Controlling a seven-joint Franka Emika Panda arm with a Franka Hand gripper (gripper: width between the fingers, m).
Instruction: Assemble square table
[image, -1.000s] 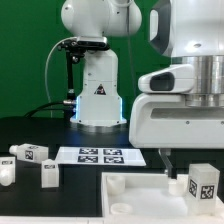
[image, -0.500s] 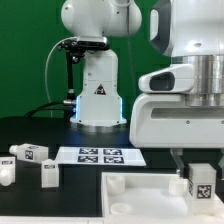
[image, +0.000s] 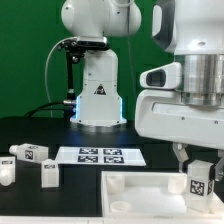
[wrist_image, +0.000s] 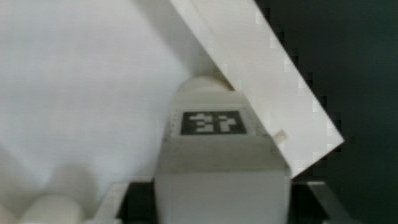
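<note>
Nearest me, the white tabletop (image: 130, 190) lies flat on the black table (image: 30, 128), low on the exterior view's right, raised rim upward. I take that to be so its corners are open to receive legs. Over its corner on the exterior view's right hangs the claw (image: 201, 168), closed on a block leg (image: 204, 183). One finger sits on each side of the leg, and the tagged face shows between them. In the wrist view the block leg (wrist_image: 221, 150) fills the gap between the dark fingertips (wrist_image: 128, 205), its tag facing the camera, and the tabletop's rim (wrist_image: 267, 80) runs slantwise just past it. I judge the hold across the plain sides keeps the leg square for seating. Whether the leg's foot touches the tabletop, I cannot tell. The leg looks slightly tilted. Further back, on the exterior view's left, three loose legs (image: 30, 153) (image: 48, 174) (image: 5, 171) wait near one another, well apart from the claw. Just beyond them is the marker board (image: 100, 156), flat on the table. Farthest stands the arm's white base (image: 97, 95), in front of green backing.
</note>
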